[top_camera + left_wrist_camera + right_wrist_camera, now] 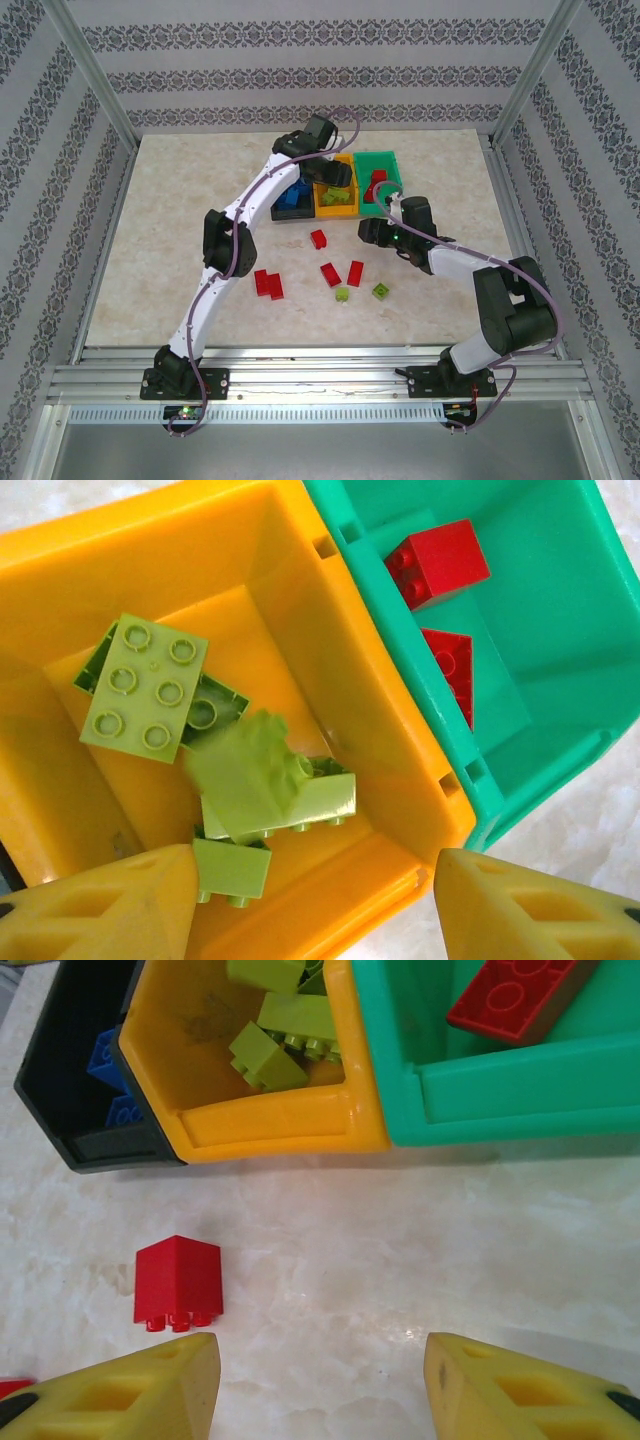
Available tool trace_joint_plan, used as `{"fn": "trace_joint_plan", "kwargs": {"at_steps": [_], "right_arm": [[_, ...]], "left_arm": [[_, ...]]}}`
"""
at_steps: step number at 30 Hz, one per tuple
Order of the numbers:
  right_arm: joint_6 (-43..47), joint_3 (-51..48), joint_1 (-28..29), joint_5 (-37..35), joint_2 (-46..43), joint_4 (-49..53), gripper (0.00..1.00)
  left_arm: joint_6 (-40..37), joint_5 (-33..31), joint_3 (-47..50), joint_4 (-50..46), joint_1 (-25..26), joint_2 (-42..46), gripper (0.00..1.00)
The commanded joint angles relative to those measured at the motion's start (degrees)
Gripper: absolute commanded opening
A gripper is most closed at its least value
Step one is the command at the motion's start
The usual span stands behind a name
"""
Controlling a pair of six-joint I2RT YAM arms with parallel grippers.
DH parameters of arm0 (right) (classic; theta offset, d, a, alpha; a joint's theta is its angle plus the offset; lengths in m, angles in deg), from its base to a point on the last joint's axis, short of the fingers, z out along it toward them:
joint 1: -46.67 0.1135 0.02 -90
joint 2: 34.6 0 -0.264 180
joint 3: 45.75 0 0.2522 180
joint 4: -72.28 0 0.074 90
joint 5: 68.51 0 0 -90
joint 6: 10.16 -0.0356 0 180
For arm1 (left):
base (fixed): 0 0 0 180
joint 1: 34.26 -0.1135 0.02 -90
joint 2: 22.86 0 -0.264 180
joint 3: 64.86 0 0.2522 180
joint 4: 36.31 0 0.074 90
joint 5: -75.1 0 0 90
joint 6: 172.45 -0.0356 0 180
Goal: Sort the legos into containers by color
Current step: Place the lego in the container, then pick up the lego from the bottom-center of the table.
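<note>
The left gripper (315, 905) hangs over the orange-yellow bin (372, 680) with jaws apart and a blurred lime brick (245, 770), probably mid-drop, beneath. The right gripper (320, 1365), jaws apart and empty, is nearer 1 red brick (178, 1280) lying ahead-left on the table (420, 1240).

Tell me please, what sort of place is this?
Probably a robot test cell, not a home: bare aluminium frame posts, flat patterned wall panels, and two robot arms bolted to a metal rail at the marble-look tabletop edge.

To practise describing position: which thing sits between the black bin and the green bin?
The orange-yellow bin, holding lime green bricks, stands between the black bin and the green bin, all in one row. The right wrist view shows this.
</note>
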Motion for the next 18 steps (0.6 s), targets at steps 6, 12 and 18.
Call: {"fn": "trace_joint_plan", "kwargs": {"at_steps": [6, 12, 18], "right_arm": [[-1.55, -1.12, -0.32, 2.71, -1.24, -3.05, 0.56], [-0.50, -0.47, -0.37, 3.12, -2.34, -0.04, 0.57], [-1.15, -1.45, -0.53, 4.35, -5.40, 6.44, 0.57]], "left_arm": [[-0.31, 0.47, 7.86, -2.65, 0.31, 9.68, 0.65], [-2.25, -0.11, 33.09, 6.86, 0.14, 25.10, 0.65], [-3.92, -0.82, 51.70, 10.86, -1.27, 37.89, 0.65]]}}
